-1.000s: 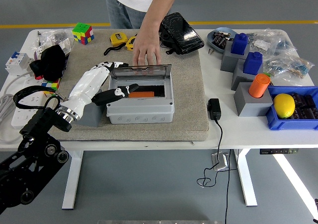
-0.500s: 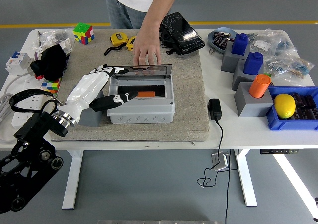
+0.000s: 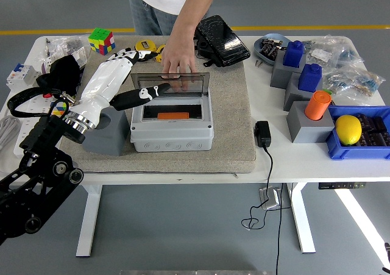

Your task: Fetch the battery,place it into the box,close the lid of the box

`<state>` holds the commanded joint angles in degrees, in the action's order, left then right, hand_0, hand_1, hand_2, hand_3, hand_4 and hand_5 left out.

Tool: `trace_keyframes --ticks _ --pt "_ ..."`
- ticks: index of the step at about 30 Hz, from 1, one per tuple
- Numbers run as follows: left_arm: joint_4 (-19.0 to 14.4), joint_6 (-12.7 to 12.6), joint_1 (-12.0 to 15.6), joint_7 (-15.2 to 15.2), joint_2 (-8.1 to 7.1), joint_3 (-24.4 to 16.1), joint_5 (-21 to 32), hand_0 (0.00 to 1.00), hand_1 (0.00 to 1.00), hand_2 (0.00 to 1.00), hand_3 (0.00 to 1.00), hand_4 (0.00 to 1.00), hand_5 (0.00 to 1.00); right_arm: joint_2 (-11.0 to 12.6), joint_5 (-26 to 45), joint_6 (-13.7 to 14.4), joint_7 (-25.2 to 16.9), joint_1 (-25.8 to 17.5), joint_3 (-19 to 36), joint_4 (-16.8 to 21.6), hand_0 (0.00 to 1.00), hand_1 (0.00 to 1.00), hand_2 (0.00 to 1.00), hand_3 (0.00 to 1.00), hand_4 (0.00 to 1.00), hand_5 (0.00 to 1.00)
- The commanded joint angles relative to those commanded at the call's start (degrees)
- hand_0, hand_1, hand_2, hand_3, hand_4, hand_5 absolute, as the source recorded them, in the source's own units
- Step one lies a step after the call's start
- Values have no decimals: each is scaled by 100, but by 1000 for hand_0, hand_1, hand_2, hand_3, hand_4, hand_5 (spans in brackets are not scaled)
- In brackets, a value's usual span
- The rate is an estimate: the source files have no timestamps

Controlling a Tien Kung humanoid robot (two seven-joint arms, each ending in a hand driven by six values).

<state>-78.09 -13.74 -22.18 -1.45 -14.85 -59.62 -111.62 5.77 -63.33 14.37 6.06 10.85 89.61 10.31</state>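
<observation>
Orange battery lies inside the grey box, just lower right of the left robot hand, whose spread fingers hold nothing.

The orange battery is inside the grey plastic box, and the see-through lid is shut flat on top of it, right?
Not quite. The head view shows the orange battery inside the grey plastic box, but the see-through lid is not shut: it stands raised at the box's far edge, leaving the box open. The robot's white left hand is beside the lid, and a person's hand rests at its top edge.
</observation>
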Motion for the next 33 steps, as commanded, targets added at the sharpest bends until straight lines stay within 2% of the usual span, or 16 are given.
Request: trace_keyframes --ticks 5,7,8,9,12,19,24,33 --pt "759 40 -58 -119 147 32 108 917 899 823 832 998 998 -13 21 -3 -11 18 -34 0 823 808 768 790 998 998" --pt "889 98 -50 -114 141 54 135 917 899 823 832 998 998 -13 -2 -3 -4 21 -10 0 823 808 768 790 998 998" --pt "909 119 -46 -105 129 65 144 912 855 792 819 998 998 -11 0 -3 -4 19 -11 0 824 808 768 790 998 998" --pt "916 133 -40 -98 114 76 152 912 855 792 819 998 998 -8 2 -4 -3 17 -13 0 824 808 768 790 998 998" --pt "825 151 11 -97 43 98 179 912 855 792 819 998 998 4 -27 -5 10 13 21 0 824 808 768 790 998 998" --pt "100 142 248 -45 -256 197 150 911 848 782 817 998 998 -1 -26 -13 2 -2 35 0 823 808 768 789 998 998" --pt "-233 149 293 5 -444 421 167 914 853 780 817 998 998 10 2 -7 -8 25 22 0 823 808 768 789 998 998" --pt "-301 139 327 -12 -590 787 299 915 857 781 815 998 998 18 -15 -3 3 38 57 0 823 808 769 790 998 998"
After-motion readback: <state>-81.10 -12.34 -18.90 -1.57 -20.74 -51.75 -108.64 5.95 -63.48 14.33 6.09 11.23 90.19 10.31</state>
